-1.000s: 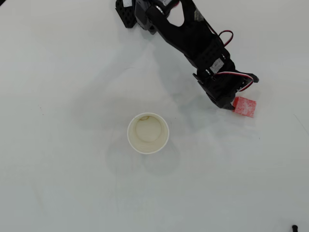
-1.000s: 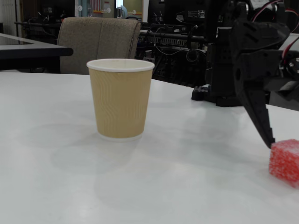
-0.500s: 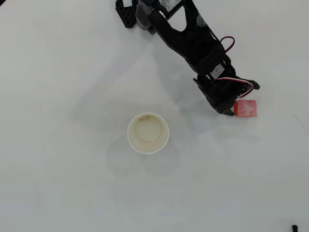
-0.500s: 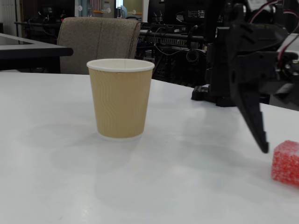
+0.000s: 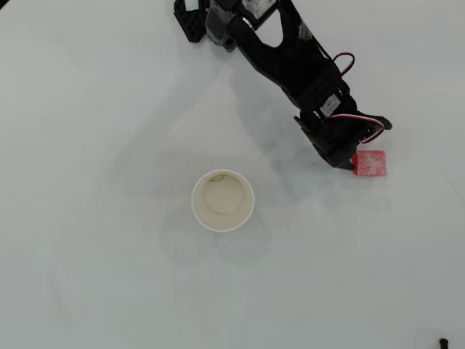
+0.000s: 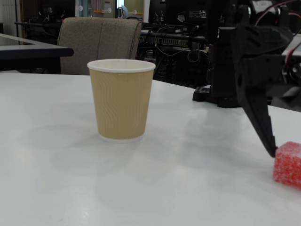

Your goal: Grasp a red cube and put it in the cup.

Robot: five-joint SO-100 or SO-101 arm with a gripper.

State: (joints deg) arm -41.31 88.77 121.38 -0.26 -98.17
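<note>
The cup (image 5: pixel 223 201) stands upright near the middle of the table, cream inside in the overhead view and a tan ribbed paper cup (image 6: pixel 121 99) in the fixed view. The red cube (image 5: pixel 370 163) lies on the table to its right, frosted and whitish, and shows again as the red cube (image 6: pixel 288 164) at the right edge of the fixed view. My gripper (image 5: pixel 358 150) hangs over the cube's upper left, open. One dark finger (image 6: pixel 261 123) points down with its tip at the cube's left side. The other jaw is mostly out of the fixed view.
The arm's black base (image 5: pixel 192 20) sits at the table's top edge in the overhead view. A chair (image 6: pixel 99 43) and cluttered desks stand behind the white table (image 6: pixel 70 179) in the fixed view.
The finger tip drew a little left of the cube half a second ago and is now back against its left side. The cube turned square and shifted slightly. The cup has not moved.
</note>
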